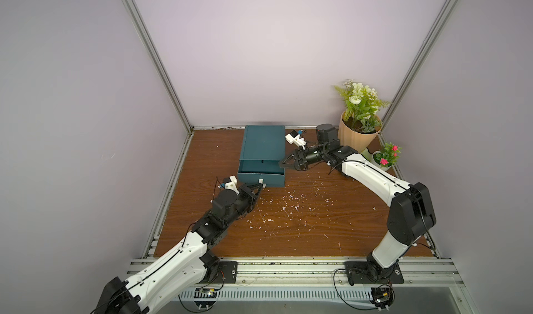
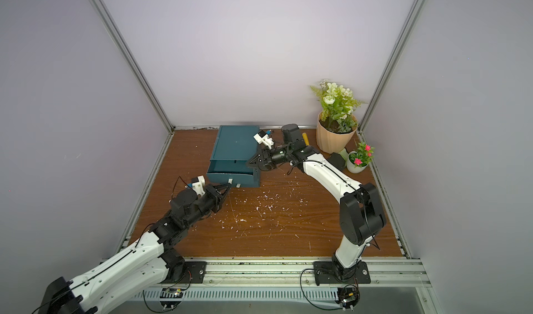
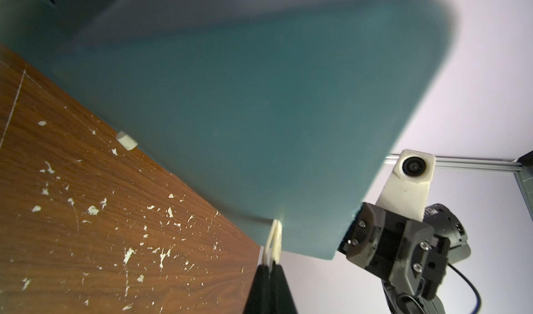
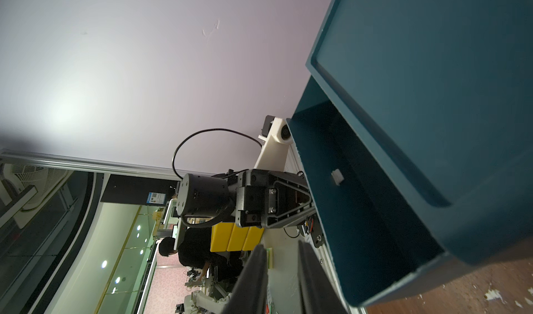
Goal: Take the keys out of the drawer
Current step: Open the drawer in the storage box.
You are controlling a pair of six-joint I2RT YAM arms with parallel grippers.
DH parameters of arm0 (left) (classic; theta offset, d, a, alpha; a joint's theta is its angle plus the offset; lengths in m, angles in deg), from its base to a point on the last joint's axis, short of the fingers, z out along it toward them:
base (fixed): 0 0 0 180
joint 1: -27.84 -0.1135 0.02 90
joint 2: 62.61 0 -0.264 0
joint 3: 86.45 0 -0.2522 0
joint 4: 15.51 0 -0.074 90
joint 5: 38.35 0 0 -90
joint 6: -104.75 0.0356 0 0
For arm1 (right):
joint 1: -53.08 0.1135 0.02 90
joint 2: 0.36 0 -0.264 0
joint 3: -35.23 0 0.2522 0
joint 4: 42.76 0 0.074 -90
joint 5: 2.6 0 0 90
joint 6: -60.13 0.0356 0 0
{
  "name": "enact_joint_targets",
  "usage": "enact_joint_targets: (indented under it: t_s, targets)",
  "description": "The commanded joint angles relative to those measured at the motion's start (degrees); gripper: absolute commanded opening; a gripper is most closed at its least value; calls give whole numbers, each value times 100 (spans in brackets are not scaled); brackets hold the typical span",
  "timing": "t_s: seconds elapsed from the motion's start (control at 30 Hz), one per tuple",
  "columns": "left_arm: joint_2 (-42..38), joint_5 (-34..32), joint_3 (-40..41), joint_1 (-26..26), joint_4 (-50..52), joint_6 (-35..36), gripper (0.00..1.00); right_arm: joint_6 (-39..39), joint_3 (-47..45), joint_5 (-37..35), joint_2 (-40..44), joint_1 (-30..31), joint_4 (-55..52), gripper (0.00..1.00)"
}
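At the drawer's front, the left gripper (image 3: 271, 266) is clamped on the white loop (image 3: 275, 240) fixed to the teal drawer (image 1: 259, 180). The drawer stands partly pulled out of its cabinet (image 1: 264, 145) on the wooden table (image 1: 302, 226). The right gripper (image 4: 280, 244) hovers by the drawer's right wall, jaws slightly parted with only background between them. The keys show in no view, and the drawer's inside is mostly hidden.

Twin high views over the whole table (image 1: 288, 234); wrist views close on the drawer (image 3: 259, 110), opposite sides.
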Motion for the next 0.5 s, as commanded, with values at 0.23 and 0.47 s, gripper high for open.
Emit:
enact_joint_targets:
  t_s: [0.23,0.47]
  targets:
    - [-448,443,-138,68,769,425,41,-129,106,-192,158,-3,197,26]
    - [-277,548,-1190,69,1826,1141,48,-613,369,-524,290,-3,-300,27]
